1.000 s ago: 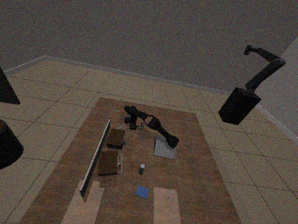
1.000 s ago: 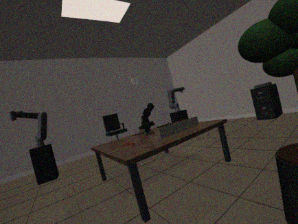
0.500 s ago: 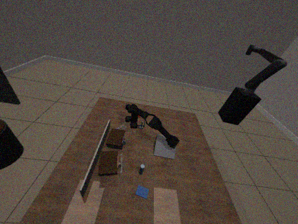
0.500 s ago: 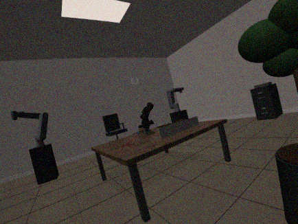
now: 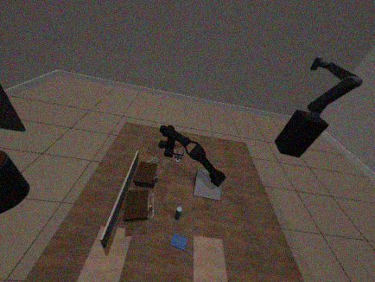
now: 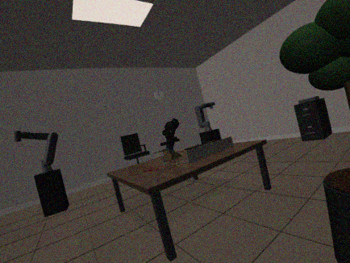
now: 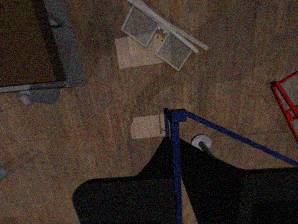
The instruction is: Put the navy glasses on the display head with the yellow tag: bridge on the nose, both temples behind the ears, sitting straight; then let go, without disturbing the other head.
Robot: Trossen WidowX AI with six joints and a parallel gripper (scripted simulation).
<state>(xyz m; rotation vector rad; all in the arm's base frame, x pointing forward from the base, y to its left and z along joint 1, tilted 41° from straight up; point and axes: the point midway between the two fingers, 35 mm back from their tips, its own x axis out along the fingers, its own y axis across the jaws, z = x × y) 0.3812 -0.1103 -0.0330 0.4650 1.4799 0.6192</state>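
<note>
My gripper (image 5: 169, 154) (image 7: 170, 140) is shut on the navy glasses (image 7: 176, 162), holding them above the table. In the wrist view one bar runs down between the fingers and another slants off to the right. One display head, a brown-topped grey block (image 5: 146, 173) (image 7: 25, 45), stands close by, at the upper left of the wrist view. The other head (image 5: 136, 204) stands nearer in the top view, with a pale outline at its front. The glasses are not on either head. The yellow tag cannot be made out, so I cannot tell which head bears it.
Pale-framed glasses (image 7: 141, 27) lie beside the nearer-to-gripper head. Red glasses (image 7: 287, 104) lie to the right. A white-topped round thing (image 7: 201, 141) stands just below the grip. A long low wall (image 5: 121, 196) runs behind the heads. A blue square (image 5: 179, 241) lies farther off.
</note>
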